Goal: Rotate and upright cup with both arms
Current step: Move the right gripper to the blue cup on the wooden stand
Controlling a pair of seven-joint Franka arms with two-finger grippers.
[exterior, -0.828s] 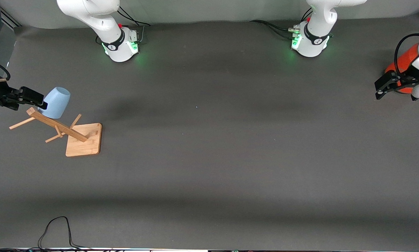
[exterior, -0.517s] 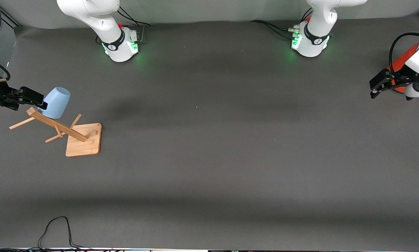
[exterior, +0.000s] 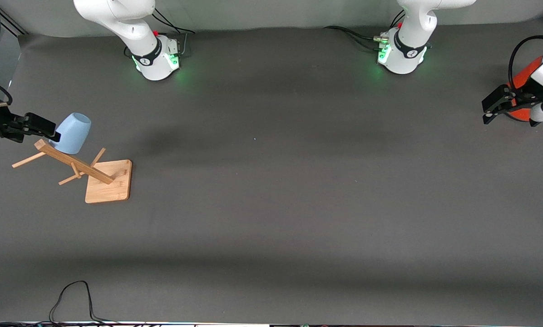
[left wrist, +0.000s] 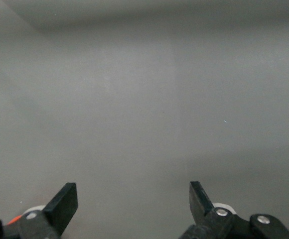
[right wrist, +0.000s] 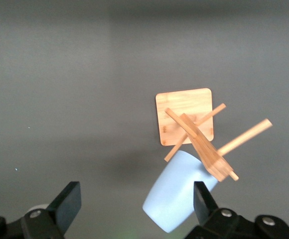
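The pale blue cup (exterior: 73,133) hangs tilted, closed end up, against the upper end of a wooden peg rack (exterior: 74,164). My right gripper (exterior: 48,129) is open and level with the cup, at the right arm's end of the table. In the right wrist view the cup (right wrist: 178,195) sits close to one finger (right wrist: 203,200), off centre between the open fingers (right wrist: 70,201); I cannot tell if it touches. My left gripper (exterior: 488,111) is open and empty by the orange can (exterior: 522,81). The left wrist view shows only bare mat between its fingers (left wrist: 65,201).
The rack's square wooden base (exterior: 108,180) stands nearer the front camera than the cup, with several pegs sticking out; it also shows in the right wrist view (right wrist: 184,115). A black cable (exterior: 71,295) loops at the table's front edge. The arm bases (exterior: 155,56) stand along the back.
My left gripper has shifted slightly beside the orange can, out toward the table's middle and back a little. The right gripper and the cup have not moved.
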